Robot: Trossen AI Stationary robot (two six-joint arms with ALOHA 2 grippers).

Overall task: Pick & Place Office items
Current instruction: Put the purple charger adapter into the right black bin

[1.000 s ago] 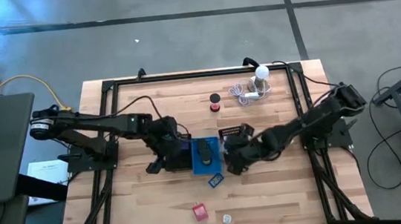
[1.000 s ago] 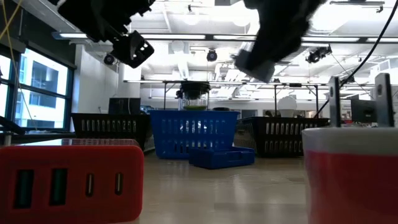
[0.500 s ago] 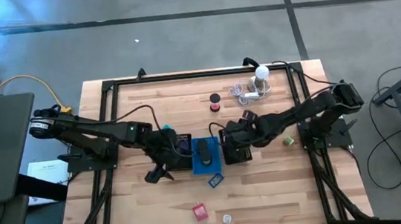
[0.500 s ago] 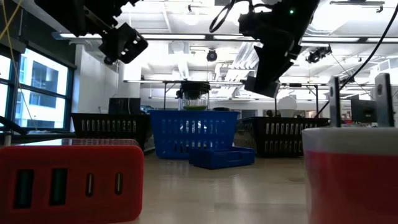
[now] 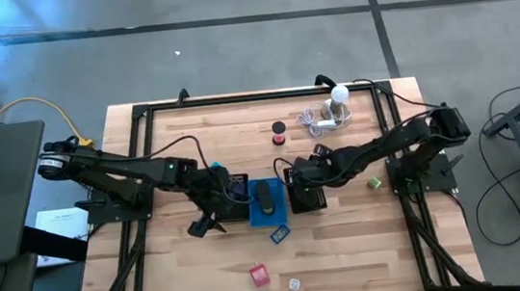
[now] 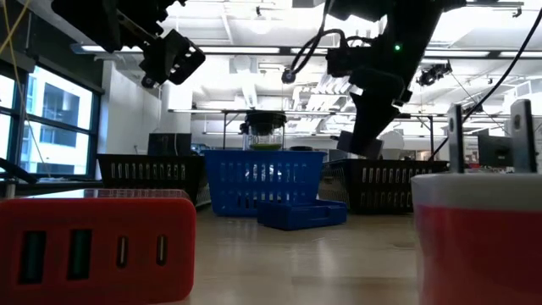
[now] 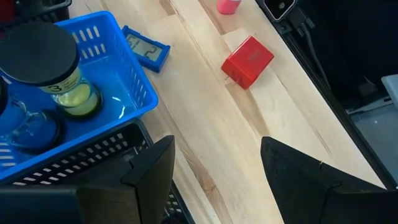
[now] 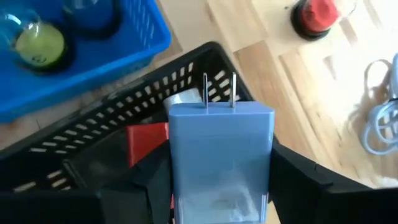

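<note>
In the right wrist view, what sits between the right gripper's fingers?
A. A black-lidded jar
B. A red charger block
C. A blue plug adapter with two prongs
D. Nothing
C: the right gripper holds a blue plug adapter, its two metal prongs pointing away, above the black mesh tray.

A pale wooden bench (image 5: 175,261) stands on a grey floor (image 5: 230,42) crossed by dark seams. A blue tray (image 5: 268,203) sits mid-bench between two black mesh trays (image 5: 306,197). Near the far edge a white round bulb (image 5: 338,96) stands by its coiled white cable (image 5: 314,120). A yellow cable (image 5: 28,107) runs off the left side.
</note>
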